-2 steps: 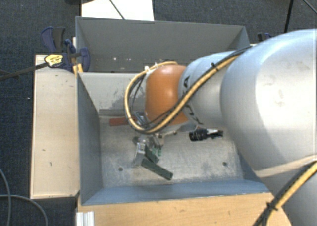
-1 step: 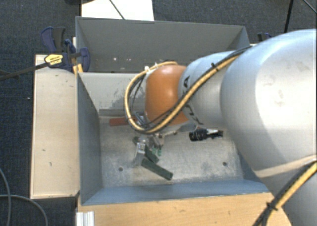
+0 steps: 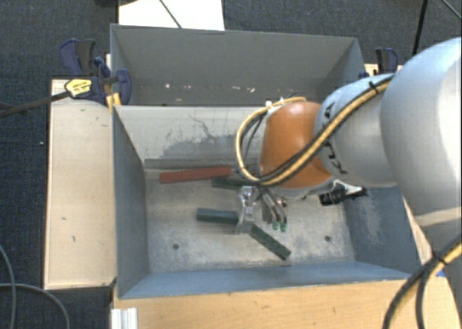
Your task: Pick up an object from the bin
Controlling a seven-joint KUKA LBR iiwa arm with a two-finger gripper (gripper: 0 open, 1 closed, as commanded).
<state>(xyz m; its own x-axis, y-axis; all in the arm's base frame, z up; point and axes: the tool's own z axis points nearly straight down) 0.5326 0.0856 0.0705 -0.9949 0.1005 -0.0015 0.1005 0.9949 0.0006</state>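
Note:
My gripper (image 3: 263, 216) hangs below the orange cover, low over the middle of the bin floor, with its two fingers apart and nothing visible between them. Its left finger (image 3: 249, 205) stands at the right end of a dark green bar (image 3: 216, 214) lying flat on the floor. A second dark green bar (image 3: 273, 244) lies slantwise just in front of the fingertips. A third dark green bar (image 3: 227, 183) shows partly behind the gripper, its right end hidden by the cover.
A reddish-brown bar (image 3: 195, 174) lies along the foot of the back wall, left of the gripper. The arm and its cables cover the bin's right side.

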